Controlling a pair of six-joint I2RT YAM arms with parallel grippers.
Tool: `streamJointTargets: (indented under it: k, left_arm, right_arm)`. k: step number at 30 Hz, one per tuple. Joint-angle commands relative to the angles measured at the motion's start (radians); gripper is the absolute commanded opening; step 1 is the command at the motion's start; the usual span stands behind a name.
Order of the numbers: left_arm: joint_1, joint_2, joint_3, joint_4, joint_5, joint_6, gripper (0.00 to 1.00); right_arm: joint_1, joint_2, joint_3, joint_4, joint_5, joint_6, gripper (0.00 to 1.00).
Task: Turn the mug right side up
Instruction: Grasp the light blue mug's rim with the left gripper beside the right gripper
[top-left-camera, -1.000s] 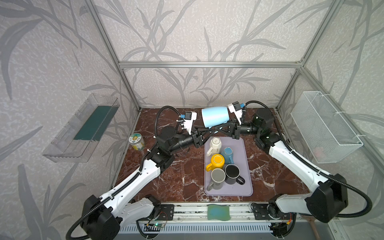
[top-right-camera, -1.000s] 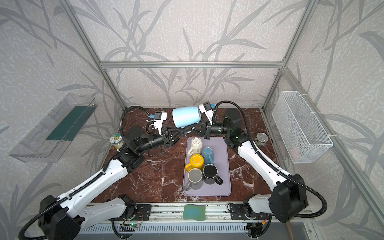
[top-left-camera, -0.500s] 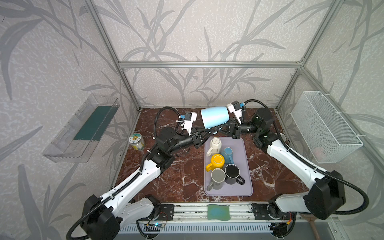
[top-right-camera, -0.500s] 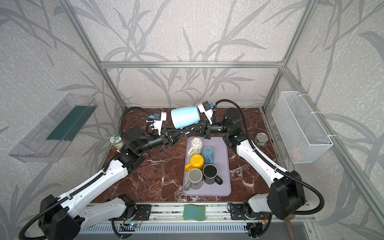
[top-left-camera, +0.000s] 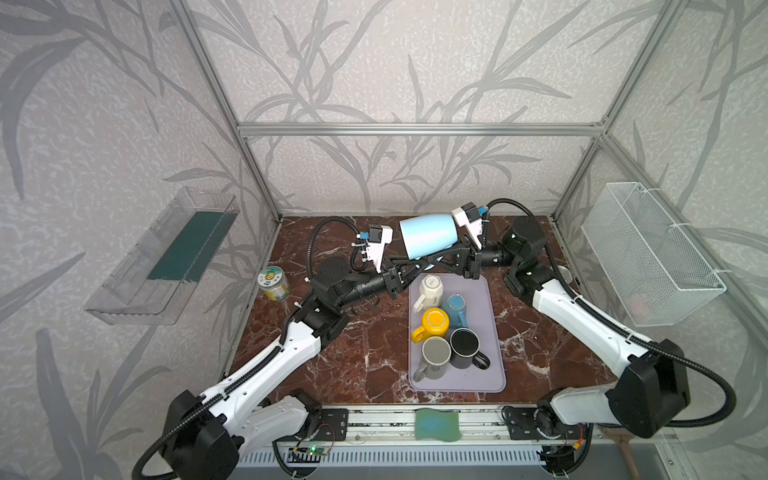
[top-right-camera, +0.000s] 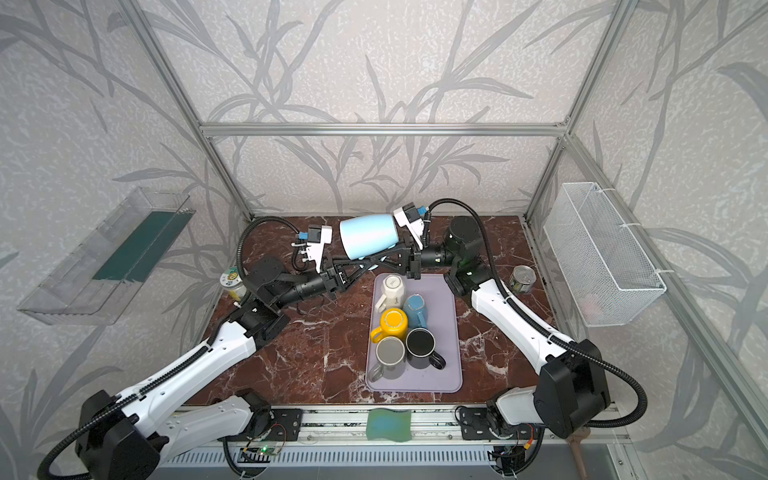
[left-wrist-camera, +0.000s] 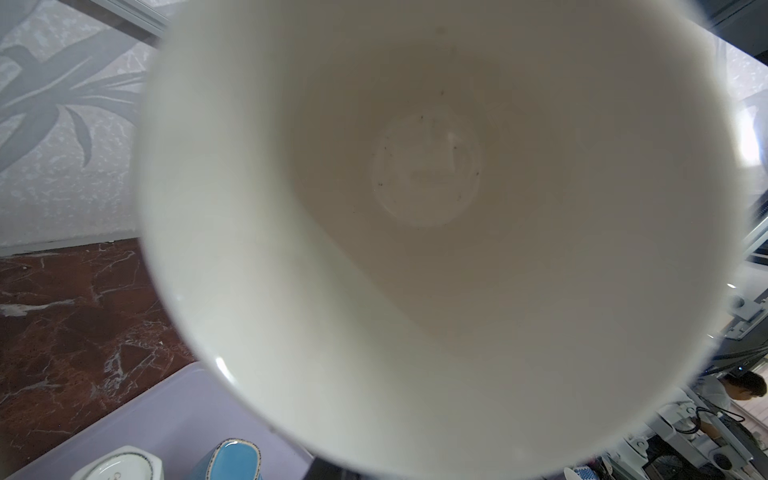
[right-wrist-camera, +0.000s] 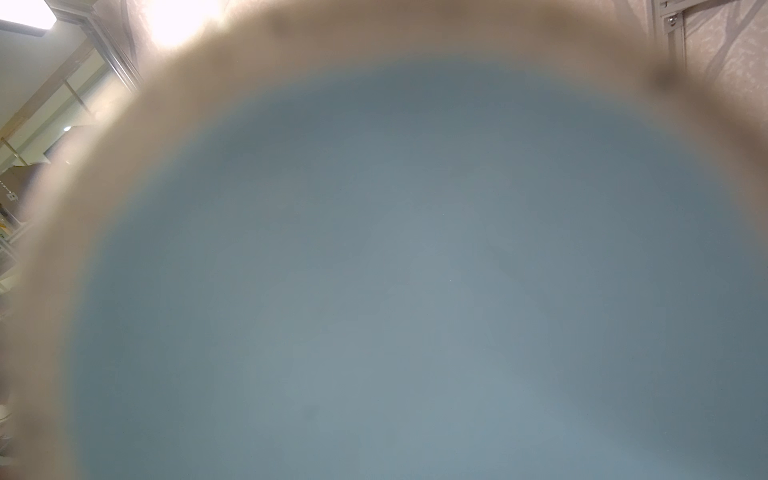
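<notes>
Lilac tray (top-left-camera: 492, 332) with mugs (top-left-camera: 434, 322) near light-blue mug (top-left-camera: 428, 235)

mug (top-left-camera: 428, 235) aloft at tray (top-left-camera: 487, 316) far end | jar (top-left-camera: 274, 283) left of tray | can (top-right-camera: 521, 279) right | sponge (top-left-camera: 436, 424) before tray

Jar (top-left-camera: 274, 284) at left, tin (top-right-camera: 521, 279) at right; perhaps a sponge (top-left-camera: 437, 424) in front.

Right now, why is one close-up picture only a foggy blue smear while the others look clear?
Right wrist view: the pale blue ceramic mug is so close to the lens that its underside blurs out, with glare flaring at one corner; left wrist view: its white inside is fairly sharp; both top views: crisp and evenly lit.
</notes>
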Motion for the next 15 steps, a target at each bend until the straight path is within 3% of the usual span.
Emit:
streamJointTargets:
  k: [1, 10, 15]
  left_arm:
    - [-0.002, -0.007, -0.003, 0.095, -0.024, -0.02, 0.12]
    - [-0.001, -0.007, -0.021, 0.14, -0.051, -0.036, 0.01]
    - [-0.001, -0.014, -0.025, 0.117, -0.094, -0.03, 0.0]
  right_arm:
    - [0.026, -0.01, 0.001, 0.064, -0.054, 0.0, 0.0]
    - [0.027, -0.017, -0.008, 0.035, -0.041, -0.024, 0.0]
    - [0.027, -0.019, -0.008, -0.007, -0.008, -0.054, 0.0]
